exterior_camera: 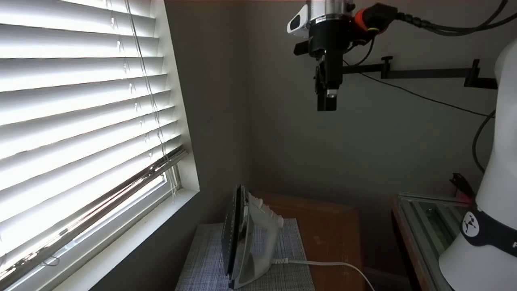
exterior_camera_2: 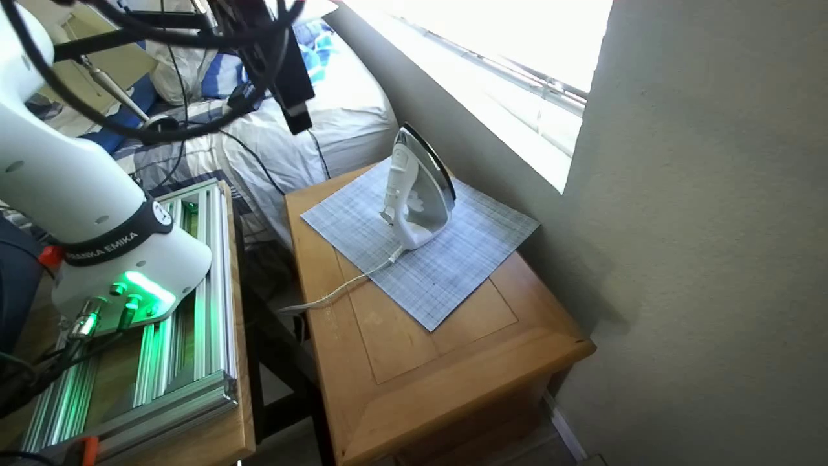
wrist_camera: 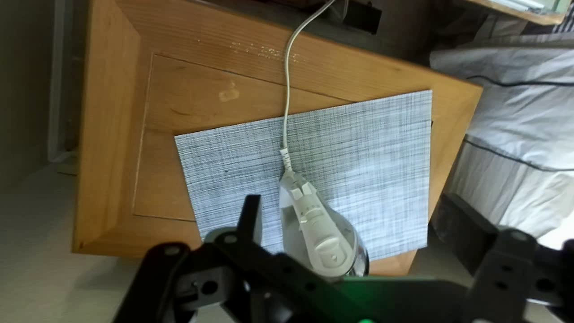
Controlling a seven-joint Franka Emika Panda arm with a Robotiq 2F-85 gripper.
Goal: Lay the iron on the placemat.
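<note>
Your one black two-fingered gripper point(exterior_camera: 327, 103) hangs released, its two fingers point(wrist_camera: 466, 231) wide apart. You have one white and pale grey clothes iron point(exterior_camera_2: 432, 204), standing heel-down on one rectangular grey-blue checked cloth placemat point(exterior_camera_2: 440, 288): long axis roughly upright, pointed nose point(exterior_camera_2: 402, 137) up, dark flat soleplate point(exterior_camera: 231, 242) facing the window wall point(exterior_camera_2: 679, 246). One white cord point(wrist_camera: 287, 83) runs from it over the brown wooden tabletop point(exterior_camera_2: 485, 362).

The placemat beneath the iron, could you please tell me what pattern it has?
The placemat has a fine grey-blue crosshatch, clearest in the wrist view.
</note>
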